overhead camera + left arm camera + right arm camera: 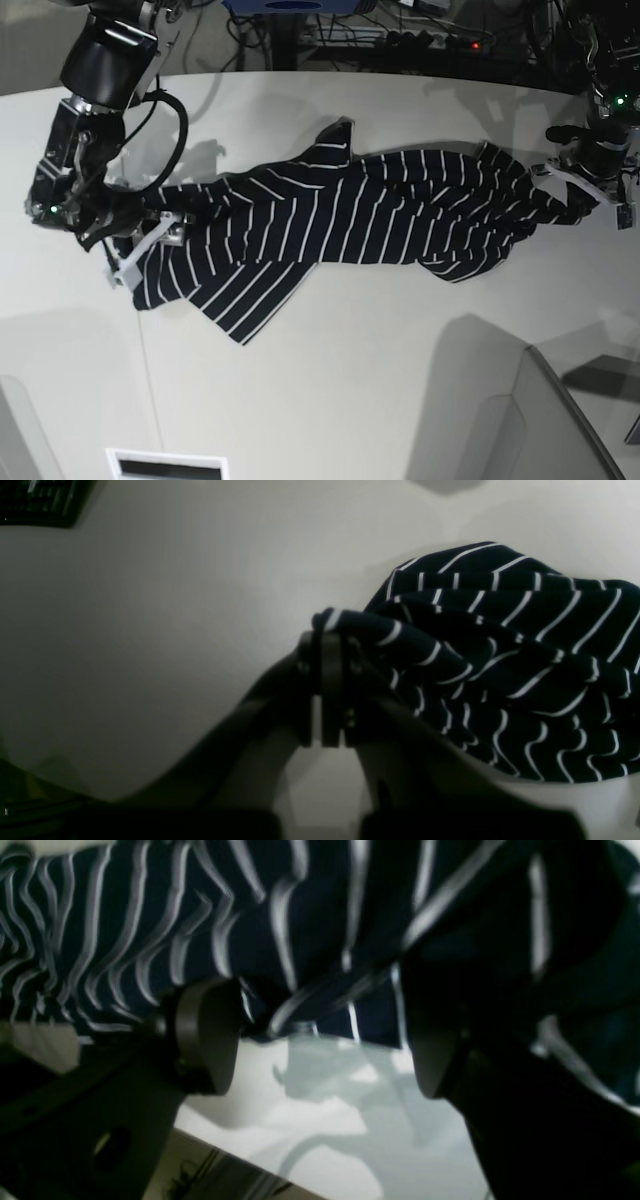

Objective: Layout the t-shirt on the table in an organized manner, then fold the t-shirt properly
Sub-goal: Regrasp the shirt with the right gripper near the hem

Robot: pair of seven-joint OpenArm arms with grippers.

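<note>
While the t-shirt [350, 215] lay stretched across the off-white worktop [380, 400], its long axis ran from one of my arms to the other, side to side in the base view, and that line was what the coming move turned on. My left end effector [325, 640] was clenched on a bunched fold at one end of the cloth; in the left wrist view the two pads met with striped fabric spilling over and beside them, and the rest of the shirt trailed away toward my other arm. My right end effector [320, 1040] stood at the opposite end, released, its jaws wide apart. From its wrist view the dark edge of the cloth hung just beyond and partly between the two pads, with bare worktop showing below the gap, so I judged that it held nothing yet.

The shirt was not flat. It was bunched and wrinkled near my left grip, one flap pointed toward the near edge of the worktop close to my right arm, and another small peak stuck out on the far side.

I judged that the free end lay nearest my right arm, so that arm had to close on the edge before both could pull apart along the shirt's length.
</note>
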